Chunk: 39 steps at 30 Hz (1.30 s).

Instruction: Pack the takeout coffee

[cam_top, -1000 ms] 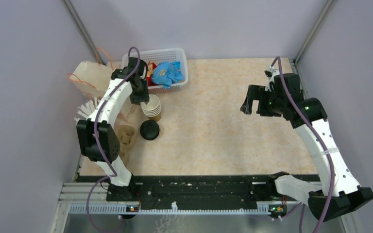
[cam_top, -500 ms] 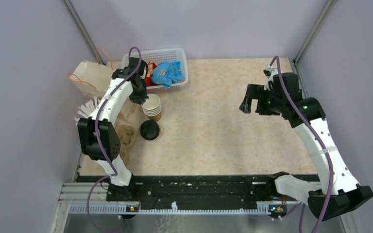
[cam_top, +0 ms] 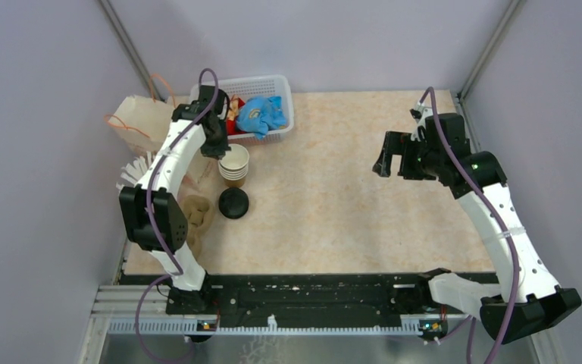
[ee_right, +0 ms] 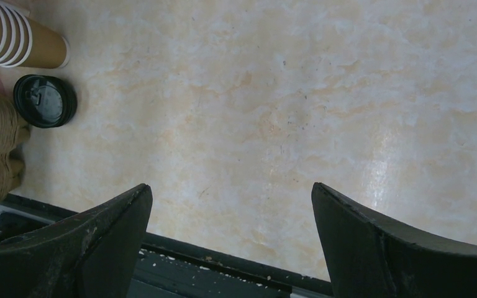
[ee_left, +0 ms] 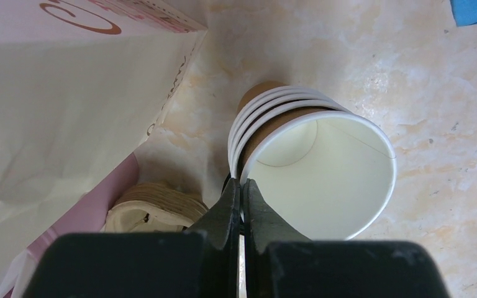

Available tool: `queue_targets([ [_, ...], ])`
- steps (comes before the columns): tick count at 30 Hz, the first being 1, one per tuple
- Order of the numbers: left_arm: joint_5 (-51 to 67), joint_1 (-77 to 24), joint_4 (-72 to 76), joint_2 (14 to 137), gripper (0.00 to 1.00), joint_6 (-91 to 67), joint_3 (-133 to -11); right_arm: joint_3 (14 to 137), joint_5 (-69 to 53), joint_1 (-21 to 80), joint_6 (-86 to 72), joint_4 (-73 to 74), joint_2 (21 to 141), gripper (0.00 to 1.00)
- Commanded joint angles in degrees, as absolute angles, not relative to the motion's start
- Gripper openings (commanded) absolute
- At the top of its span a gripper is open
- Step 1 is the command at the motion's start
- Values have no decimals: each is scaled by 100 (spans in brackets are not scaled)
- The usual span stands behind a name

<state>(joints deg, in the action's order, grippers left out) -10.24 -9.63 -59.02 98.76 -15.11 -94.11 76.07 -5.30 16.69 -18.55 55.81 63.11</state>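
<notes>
Closed since the earlier frame, the left end effector (cam_top: 220,152) sits at the paper cup stack (cam_top: 235,167), upper left from above; the right end effector (cam_top: 394,163) is held wide open, empty. Left wrist: the rim of the top cup (ee_left: 323,180) is pinched. Right wrist: a black lid (ee_right: 45,100) lies upper left on the tabletop (ee_right: 254,93); it caps no cup.

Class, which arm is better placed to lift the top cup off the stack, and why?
Left: the left gripper pinches the top cup by its rim; the right gripper hangs open far across the table.
</notes>
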Motion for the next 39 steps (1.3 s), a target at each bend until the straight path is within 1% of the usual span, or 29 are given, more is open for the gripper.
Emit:
queue_targets([
  [1,-1127,-934,-5973,9523,1,-1576,-9600,7720,-582,1661,-1904,5537,6234,99],
  [7,-1012,-923,-5924,9310,0,-1680,-9593,7784,-593,1661,-1965,5610,6172,99],
  [16,-1367,-923,-6184,8931,0,-1812,-10114,7778,-267,1658,-2241,5777,6076,99],
  [22,-407,-931,-6016,8587,0,-1762,-10243,7625,-31,1660,-2375,5869,6032,99],
  [25,488,-1005,-5636,8392,0,-1777,-10056,7534,-70,1661,-2454,5915,5966,99],
  [27,1092,-1230,-5167,8211,0,-1782,-9665,7442,-100,1661,-2469,5953,5863,99],
  [28,1160,-1576,-4983,8166,0,-1817,-9471,7399,-104,1658,-2480,5969,5817,99],
  [33,669,-3134,-4380,8528,0,-2326,-8796,7325,146,1661,-2569,6277,5541,99],
  [36,528,-3743,-3714,8787,0,-2665,-8418,7281,375,1660,-2605,6470,5321,99],
  [39,463,-4128,-3355,9268,0,-2780,-8480,7247,422,1656,-2595,6680,5175,99],
])
